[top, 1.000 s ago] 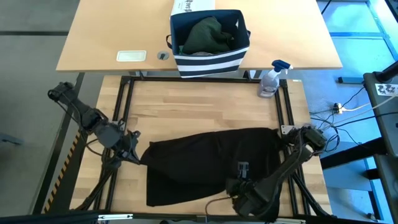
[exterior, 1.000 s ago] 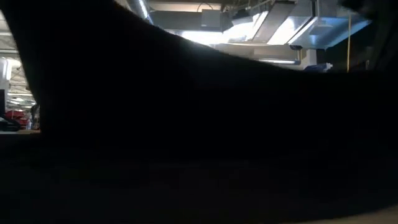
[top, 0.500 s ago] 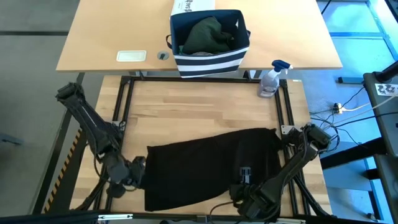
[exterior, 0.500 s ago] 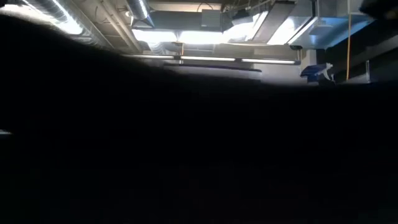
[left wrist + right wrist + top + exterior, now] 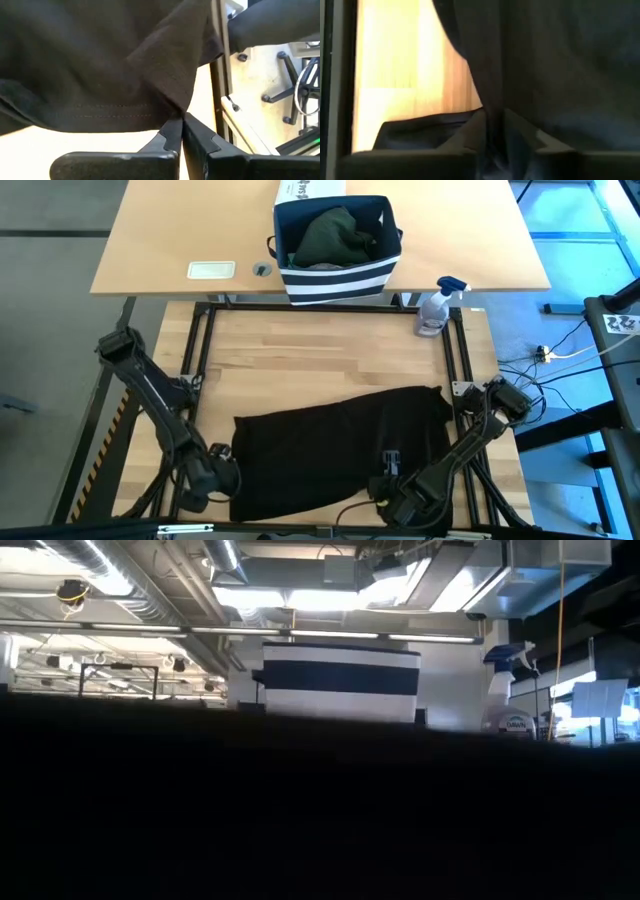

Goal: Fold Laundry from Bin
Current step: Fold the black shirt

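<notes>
You won't get much to read here. The white box (image 5: pixel 310 190) behind the bin (image 5: pixel 337 240) has dark print, and the spray bottle (image 5: pixel 513 705) has a label, but both are too small to make out.

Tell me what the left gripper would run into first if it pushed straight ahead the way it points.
Most likely more of the black garment: the left gripper is shut on its edge, and cloth fills the view ahead.

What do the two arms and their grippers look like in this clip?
Both arms are dark, slim, jointed links with black cables trailing alongside. The left gripper has two black angular fingers on a rounded crossbar; the right gripper looks the same.
</notes>
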Controlling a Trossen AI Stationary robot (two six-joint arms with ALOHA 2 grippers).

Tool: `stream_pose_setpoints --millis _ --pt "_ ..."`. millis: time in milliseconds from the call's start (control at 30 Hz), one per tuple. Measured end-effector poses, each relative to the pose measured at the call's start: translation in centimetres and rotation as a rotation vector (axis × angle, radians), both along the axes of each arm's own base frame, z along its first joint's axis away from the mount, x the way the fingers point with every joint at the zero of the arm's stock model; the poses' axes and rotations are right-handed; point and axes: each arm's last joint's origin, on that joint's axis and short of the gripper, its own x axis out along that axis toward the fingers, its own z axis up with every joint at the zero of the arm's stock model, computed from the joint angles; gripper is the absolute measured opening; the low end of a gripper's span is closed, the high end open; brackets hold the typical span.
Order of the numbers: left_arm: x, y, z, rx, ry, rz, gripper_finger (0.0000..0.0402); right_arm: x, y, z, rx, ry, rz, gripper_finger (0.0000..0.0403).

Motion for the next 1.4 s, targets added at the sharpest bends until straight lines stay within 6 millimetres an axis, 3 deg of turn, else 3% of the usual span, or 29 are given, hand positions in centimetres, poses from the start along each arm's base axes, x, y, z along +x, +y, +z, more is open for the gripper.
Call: stream_pose_setpoints --millis 167,300,467,667,833,1000,1400 --pt "0.1 -0.2 -0.4 0.003 0.029 0.008 0.0044 0.0 0.2 0.0 0.031 0.013 0.002 0.0146" --pt "0.0 -0.2 -0.4 -0.031 0.081 0.015 0.0079 0.1 0.5 0.3 0.066 0.022 0.01 0.0183" --pt "-0.2 0.0 -0.4 -0.042 0.154 0.027 0.0108 0.9 1.2 2.0 0.071 -0.044 0.038 0.0192" --pt "-0.4 1.6 0.1 0.062 0.13 0.08 0.0102 2.0 1.2 4.0 -0.02 -0.137 0.071 0.0193" --pt "-0.7 4.4 1.3 0.266 0.0 0.186 0.0083 3.3 -1.0 3.9 -0.134 -0.158 -0.001 0.0193" --pt "-0.5 7.1 2.2 0.439 -0.089 0.279 0.0073 5.5 -4.3 2.6 -0.174 -0.13 -0.028 0.0193" --pt "2.4 9.8 2.6 0.406 -0.127 0.269 0.0073 11.1 -12.8 -0.3 -0.021 -0.247 0.084 0.0193"
